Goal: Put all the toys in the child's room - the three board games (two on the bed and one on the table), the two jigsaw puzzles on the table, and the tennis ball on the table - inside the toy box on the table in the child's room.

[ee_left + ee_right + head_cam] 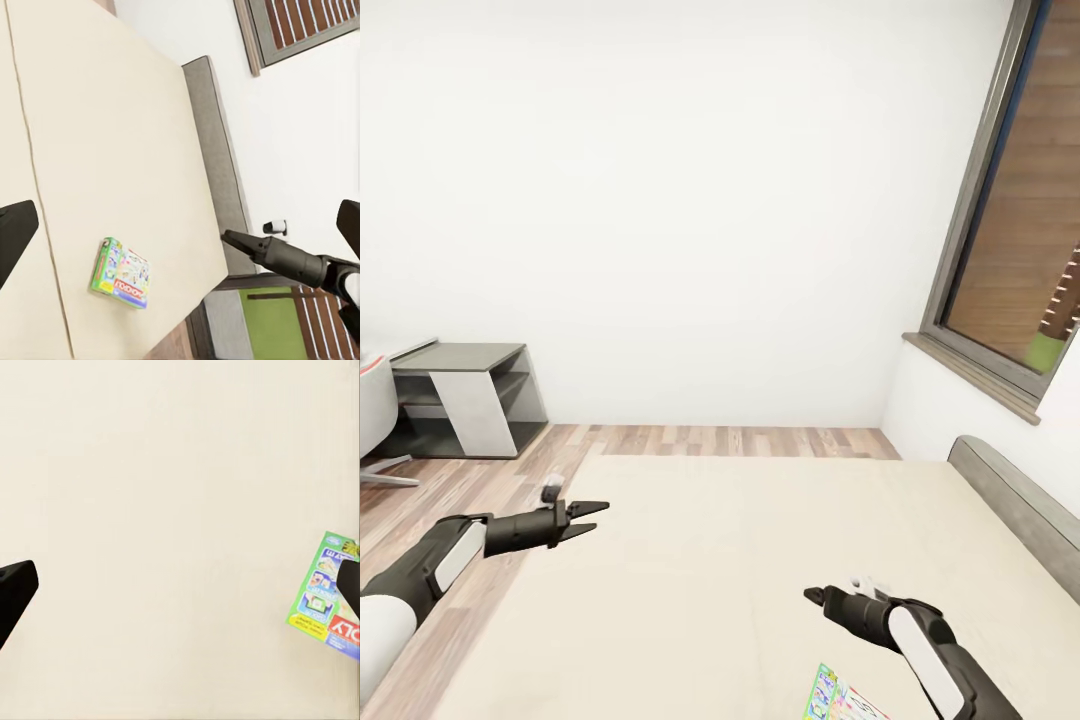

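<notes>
Board game [121, 274] flat near bed [760, 560] foot edge; wide bare mattress; both arms' fingers [585, 508] spread, empty.

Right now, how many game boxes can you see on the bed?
1. A green-bordered board game lies flat on the bed, near the right gripper. The head view's bottom edge cuts it off, so another may lie out of frame.

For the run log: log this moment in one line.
place: bed | game on bed, untouched | left end effector open | right end effector empty above bed
</notes>
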Motion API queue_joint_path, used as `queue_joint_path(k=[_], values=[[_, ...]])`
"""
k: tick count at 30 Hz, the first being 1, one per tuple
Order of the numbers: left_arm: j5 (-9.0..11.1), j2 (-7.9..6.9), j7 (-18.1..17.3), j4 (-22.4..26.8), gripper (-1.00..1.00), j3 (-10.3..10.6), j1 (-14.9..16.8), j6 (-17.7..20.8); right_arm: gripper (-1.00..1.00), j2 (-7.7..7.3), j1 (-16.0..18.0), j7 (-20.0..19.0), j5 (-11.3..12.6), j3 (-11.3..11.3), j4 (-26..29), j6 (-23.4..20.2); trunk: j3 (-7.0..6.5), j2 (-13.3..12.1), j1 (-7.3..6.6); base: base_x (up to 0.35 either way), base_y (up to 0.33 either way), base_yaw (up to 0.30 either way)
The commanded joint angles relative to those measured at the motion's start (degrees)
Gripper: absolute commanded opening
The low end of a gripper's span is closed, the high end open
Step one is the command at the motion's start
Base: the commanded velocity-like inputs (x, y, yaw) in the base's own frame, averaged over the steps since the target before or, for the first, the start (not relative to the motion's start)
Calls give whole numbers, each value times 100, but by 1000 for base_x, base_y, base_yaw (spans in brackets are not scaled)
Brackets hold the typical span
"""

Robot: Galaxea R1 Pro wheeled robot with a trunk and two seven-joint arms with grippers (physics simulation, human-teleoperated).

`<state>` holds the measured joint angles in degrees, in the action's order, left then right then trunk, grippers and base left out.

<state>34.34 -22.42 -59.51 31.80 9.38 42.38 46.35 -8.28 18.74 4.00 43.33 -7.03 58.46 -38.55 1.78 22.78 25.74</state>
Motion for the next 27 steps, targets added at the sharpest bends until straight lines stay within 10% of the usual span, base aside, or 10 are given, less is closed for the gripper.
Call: queue_joint_path(k=[1, 27], values=[[41, 7, -6, 7, 100, 29, 9, 48, 100, -1, 5, 74, 48, -13, 9, -14, 14, 14, 4, 0, 0, 0], [-372, 293, 509, 81, 100, 30, 16, 46, 100, -42, 6, 256, 10, 8, -43, 1, 170, 14, 4, 0, 0, 0]])
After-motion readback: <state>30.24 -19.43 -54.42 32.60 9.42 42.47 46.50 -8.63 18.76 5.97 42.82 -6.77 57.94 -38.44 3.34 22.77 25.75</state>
